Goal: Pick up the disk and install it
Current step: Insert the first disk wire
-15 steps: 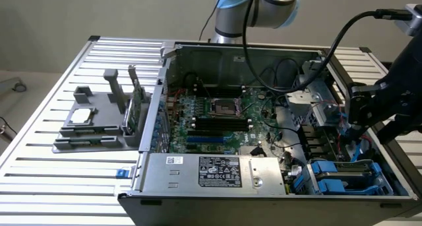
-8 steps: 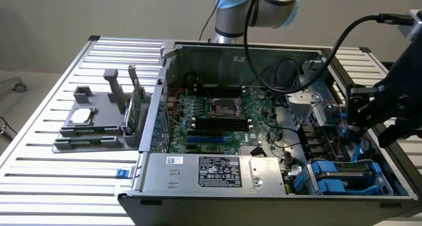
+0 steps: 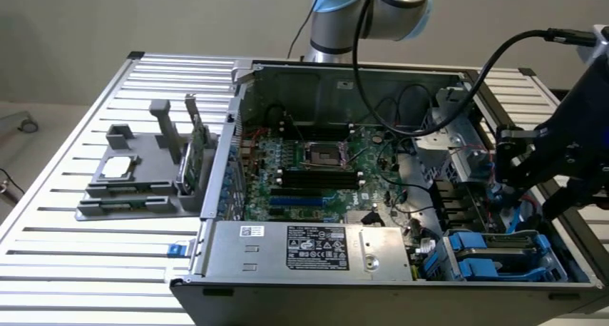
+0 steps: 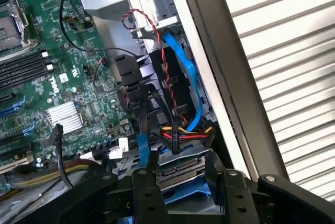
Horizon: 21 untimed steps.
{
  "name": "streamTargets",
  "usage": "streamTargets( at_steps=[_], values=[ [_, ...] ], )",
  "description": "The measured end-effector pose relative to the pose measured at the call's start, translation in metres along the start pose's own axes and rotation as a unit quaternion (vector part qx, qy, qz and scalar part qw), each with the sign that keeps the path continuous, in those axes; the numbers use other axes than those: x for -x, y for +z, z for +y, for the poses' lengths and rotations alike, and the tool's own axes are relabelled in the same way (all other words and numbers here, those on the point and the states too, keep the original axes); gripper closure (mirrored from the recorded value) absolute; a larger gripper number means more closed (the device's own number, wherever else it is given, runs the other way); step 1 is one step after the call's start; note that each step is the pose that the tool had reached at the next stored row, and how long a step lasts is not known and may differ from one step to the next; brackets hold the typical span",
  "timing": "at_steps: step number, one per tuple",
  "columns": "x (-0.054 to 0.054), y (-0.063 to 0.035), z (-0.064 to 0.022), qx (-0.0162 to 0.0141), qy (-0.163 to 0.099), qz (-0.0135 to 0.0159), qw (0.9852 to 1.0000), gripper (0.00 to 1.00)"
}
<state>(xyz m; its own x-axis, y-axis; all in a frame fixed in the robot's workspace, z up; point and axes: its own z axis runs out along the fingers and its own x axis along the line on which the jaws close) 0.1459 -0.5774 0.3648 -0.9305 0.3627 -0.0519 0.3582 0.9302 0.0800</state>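
- My gripper (image 4: 181, 161) hangs with its jaws spread wide, holding nothing, over the computer case (image 3: 381, 301) corner on the exterior view's right.
- The disk (image 4: 183, 191), in its blue carrier, lies in the case's bay, seen between my fingers (image 4: 145, 182).
- The wrist view shows coloured cables (image 4: 180, 130) just beside the disk.
- The exterior view shows the slatted metal table (image 3: 76, 262) under the case, with a plain wall (image 3: 142, 19) behind.

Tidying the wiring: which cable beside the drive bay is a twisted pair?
The thin red-and-black pair, wound along its length; the blue cable is flat, the red-yellow-black bundle runs untwisted.
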Motion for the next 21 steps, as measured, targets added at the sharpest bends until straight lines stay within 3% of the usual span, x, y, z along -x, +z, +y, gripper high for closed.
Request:
streamTargets(
  at_steps=[3, 7, 11, 21],
  values=[
    [0.0, 0.0011, -0.0001, -0.0049, 0.0, 0.003, 1.0, 0.52],
    [0.0, 0.0059, 0.0, -0.0097, 0.0, 0.0021, 1.0, 0.52],
    [-0.002, 0.0117, 0.0021, -0.0101, 0.0, 0.0023, 0.9999, 0.52],
    [-0.003, 0.0121, 0.0052, -0.0118, 0.0, 0.0066, 0.9999, 0.52]
  ],
)
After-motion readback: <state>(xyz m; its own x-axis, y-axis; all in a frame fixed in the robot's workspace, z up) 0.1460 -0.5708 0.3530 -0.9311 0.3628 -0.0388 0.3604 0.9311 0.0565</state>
